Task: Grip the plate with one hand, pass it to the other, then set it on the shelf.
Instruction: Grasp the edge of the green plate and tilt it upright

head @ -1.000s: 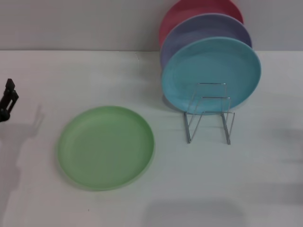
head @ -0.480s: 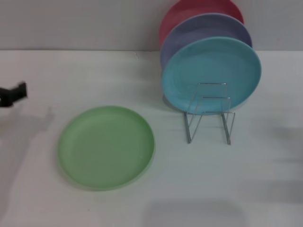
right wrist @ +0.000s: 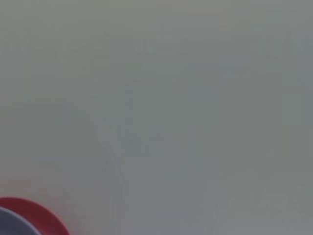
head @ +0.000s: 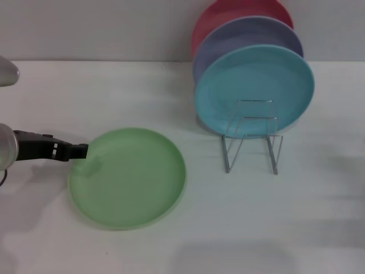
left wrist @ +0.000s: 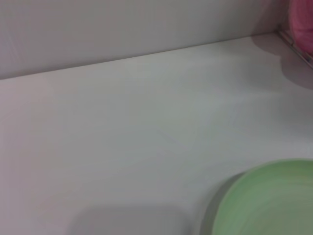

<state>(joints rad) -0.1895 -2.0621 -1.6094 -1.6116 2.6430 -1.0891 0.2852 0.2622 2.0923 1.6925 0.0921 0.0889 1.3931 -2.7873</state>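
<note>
The left gripper (head: pixel 80 151) at mid-left shows only as one dark tip, its opening unreadable; the right gripper lies outside every view; the plate (left wrist: pixel 266 200) is cut off at lower right only in the left wrist view

Plate (head: pixel 128 178): lt green, plain. Shelf (head: pixel 252 136): silver wire. Rack plates: turquoise plate (head: pixel 254 85), lavender plate (head: pixel 251 35), red-pink plate (head: pixel 239 11); all plain. Left gripper (head: pixel 77 151): black. Table (head: pixel 274 228): white.
</note>
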